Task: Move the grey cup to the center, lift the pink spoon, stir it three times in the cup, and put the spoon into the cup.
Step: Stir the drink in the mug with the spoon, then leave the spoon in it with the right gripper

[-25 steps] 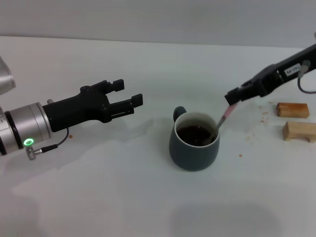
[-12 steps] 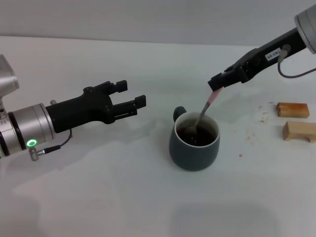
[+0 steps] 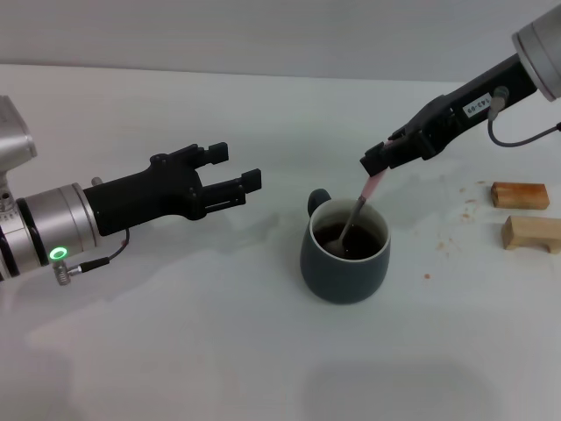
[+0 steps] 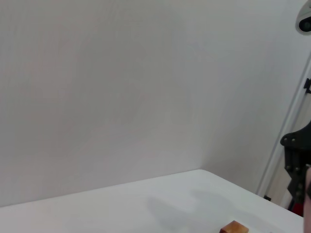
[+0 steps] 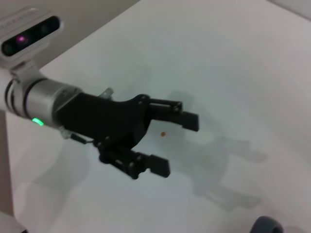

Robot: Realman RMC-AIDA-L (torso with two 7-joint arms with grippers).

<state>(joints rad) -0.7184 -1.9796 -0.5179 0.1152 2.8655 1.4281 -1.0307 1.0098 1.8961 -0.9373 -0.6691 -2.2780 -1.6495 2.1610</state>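
Over the grey cup (image 3: 344, 252) — right claw (image 3: 379, 162) clamped on pink spoon (image 3: 372, 187), stirring | left claw (image 3: 235, 171) apart, idle | next — finish stirs, release spoon into cup.

Head view high, facing down; right wrist shares left gripper (image 5: 167, 145), left wrist faces wall

Small white label on the right arm (image 3: 478, 109), print seemingly too blurred to read.

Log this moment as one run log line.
phase: stirring | right gripper: shut on pink spoon, bowl in grey cup | left gripper: open, idle beside cup
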